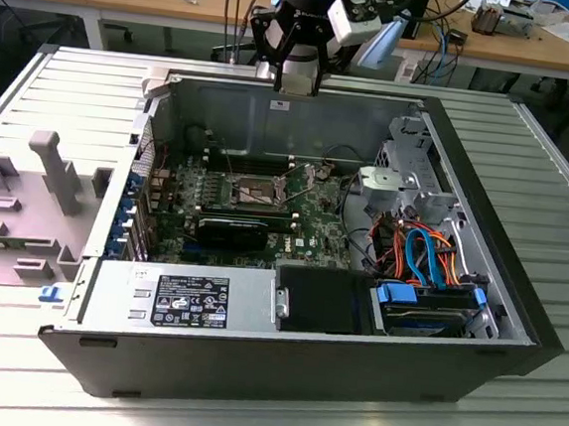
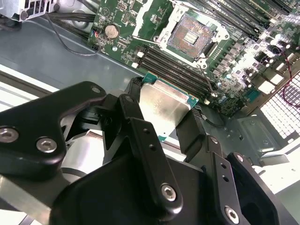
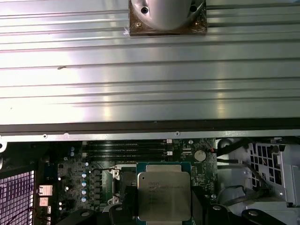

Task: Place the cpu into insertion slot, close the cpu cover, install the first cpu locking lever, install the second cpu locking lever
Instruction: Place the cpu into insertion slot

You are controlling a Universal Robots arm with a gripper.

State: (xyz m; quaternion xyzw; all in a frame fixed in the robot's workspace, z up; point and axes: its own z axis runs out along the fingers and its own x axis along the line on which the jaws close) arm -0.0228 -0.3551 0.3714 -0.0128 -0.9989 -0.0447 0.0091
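The gripper [image 2: 164, 111] clamps the cpu [image 2: 166, 99], on the far side of the open insertion slot [image 2: 194, 37]. The placing step needs square alignment.

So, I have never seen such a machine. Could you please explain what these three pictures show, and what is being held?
It is one robot arm working over an open black computer case that lies on a ribbed metal table. The exterior view comes from a camera off the arm; both wrist views come from cameras riding on it. The black hand is shut on a small flat square silver-grey chip, held in the air above the case. Inside lies a green circuit board with a square silver-rimmed socket, dark in the middle, with no chip in it.
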